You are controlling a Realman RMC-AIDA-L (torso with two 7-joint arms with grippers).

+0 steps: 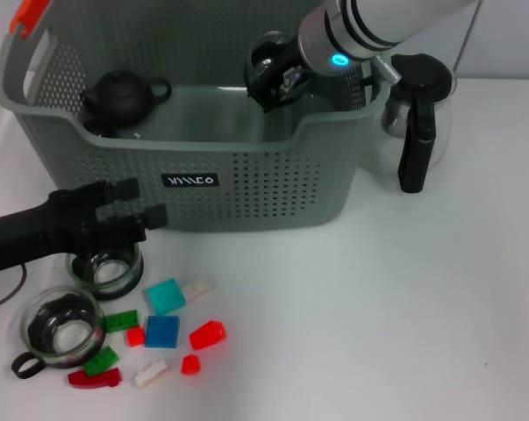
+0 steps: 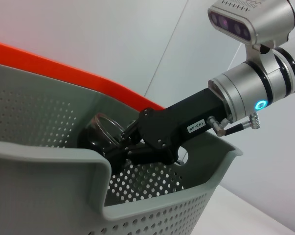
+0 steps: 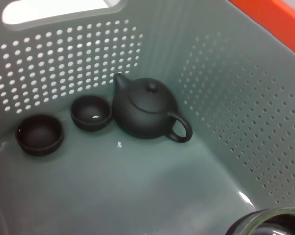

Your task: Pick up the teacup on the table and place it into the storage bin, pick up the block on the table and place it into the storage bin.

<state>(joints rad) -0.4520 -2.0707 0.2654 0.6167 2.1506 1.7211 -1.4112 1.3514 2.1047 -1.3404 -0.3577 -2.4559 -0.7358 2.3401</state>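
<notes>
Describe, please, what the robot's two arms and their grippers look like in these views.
The right arm is silver-white with black bands and a glowing cyan indicator light. The right gripper is matte black with a small white label reading 140-06, a thin cable at its base and a silver camera module mounted above the wrist. The left gripper is matte black with blocky fingers, on a black forearm.

A robot test bench in a lab-like room: a plain white table (image 1: 404, 307) against bare pale walls (image 2: 113, 44), with a two-armed machine at work above it. Props are laid out as for a trial: a grey perforated bin (image 1: 246, 189) holding a dark teapot (image 3: 145, 108) and small cups (image 3: 91, 112), a glass jug (image 1: 418, 110), and scattered toy blocks (image 1: 163, 331).
</notes>
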